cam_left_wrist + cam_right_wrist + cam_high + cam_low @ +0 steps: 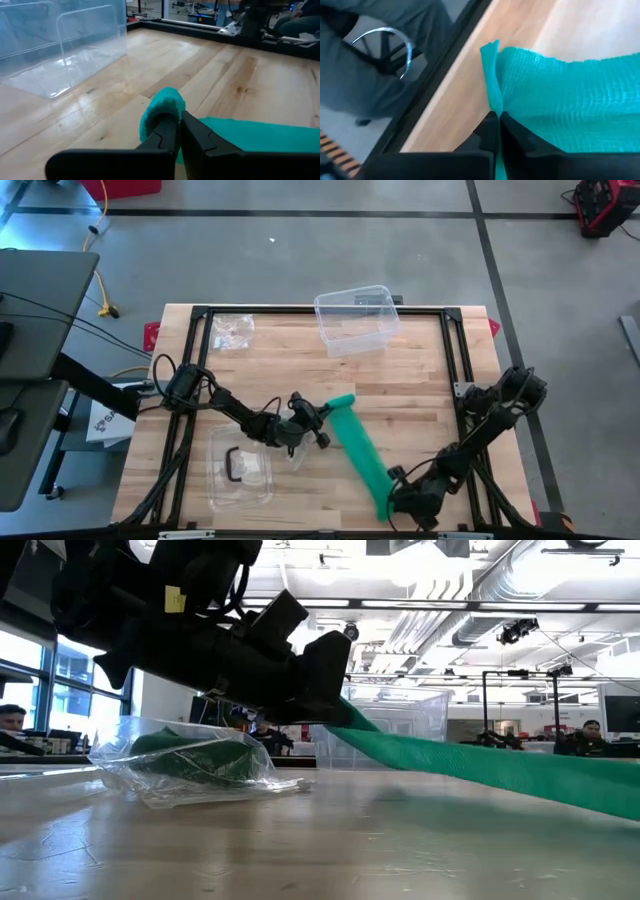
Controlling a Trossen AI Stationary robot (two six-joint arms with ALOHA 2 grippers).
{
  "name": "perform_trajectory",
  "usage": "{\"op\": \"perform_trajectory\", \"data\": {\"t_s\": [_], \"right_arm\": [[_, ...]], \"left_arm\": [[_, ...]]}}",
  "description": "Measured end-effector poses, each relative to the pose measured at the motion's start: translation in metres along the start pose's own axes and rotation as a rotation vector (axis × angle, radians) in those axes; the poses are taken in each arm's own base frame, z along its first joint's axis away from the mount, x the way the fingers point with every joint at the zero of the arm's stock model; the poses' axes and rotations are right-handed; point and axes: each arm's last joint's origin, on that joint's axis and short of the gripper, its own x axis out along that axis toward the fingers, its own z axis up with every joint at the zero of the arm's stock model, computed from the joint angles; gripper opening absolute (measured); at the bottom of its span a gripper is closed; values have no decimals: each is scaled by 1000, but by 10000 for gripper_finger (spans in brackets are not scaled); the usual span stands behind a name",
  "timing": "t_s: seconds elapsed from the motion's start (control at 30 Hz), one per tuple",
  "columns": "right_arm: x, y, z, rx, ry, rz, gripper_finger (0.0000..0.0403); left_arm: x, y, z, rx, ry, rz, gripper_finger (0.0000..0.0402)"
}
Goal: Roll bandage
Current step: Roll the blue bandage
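Observation:
A teal bandage [358,448] stretches across the wooden table from near its middle toward the near right. My left gripper [322,416] is shut on the bandage's far, rolled end [162,107]. My right gripper [392,502] is shut on the near end [520,90], close to the table's near edge. In the low view the bandage [500,768] slants down from the left gripper [325,680] above the tabletop. My left gripper pinches the bandage's small rolled end [159,114] between its two fingers, coming nearly level from the table's left. That end is lifted off the table. My right gripper pinches the bandage's near end at a puckered fold [495,102], slanting down from the right side.
A clear plastic box [356,318] stands at the far middle of the table. A crumpled clear bag [231,330] lies at the far left. Another clear bag [240,468] with a dark item in it lies near the left front. A black frame [455,350] borders the table.

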Motion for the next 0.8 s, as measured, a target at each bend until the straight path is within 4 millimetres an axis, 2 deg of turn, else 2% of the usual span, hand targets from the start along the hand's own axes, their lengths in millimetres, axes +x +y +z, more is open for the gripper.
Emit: {"op": "perform_trajectory", "data": {"t_s": [0.13,0.4,0.53,0.63,0.8], "right_arm": [[2,-9,4,16,-4,-4,29],[3,-27,12,14,-17,-26,147],[-1,-33,17,40,-27,-9,193],[-7,-36,23,73,-45,8,209],[-21,-41,32,91,-77,15,212]], "left_arm": [[-1,-1,0,1,9,-30,4],[-3,-3,-1,2,11,-44,3],[-3,-4,-1,3,11,-46,3],[-4,-4,-1,16,11,-48,3],[-4,-4,-1,38,11,-48,3]]}}
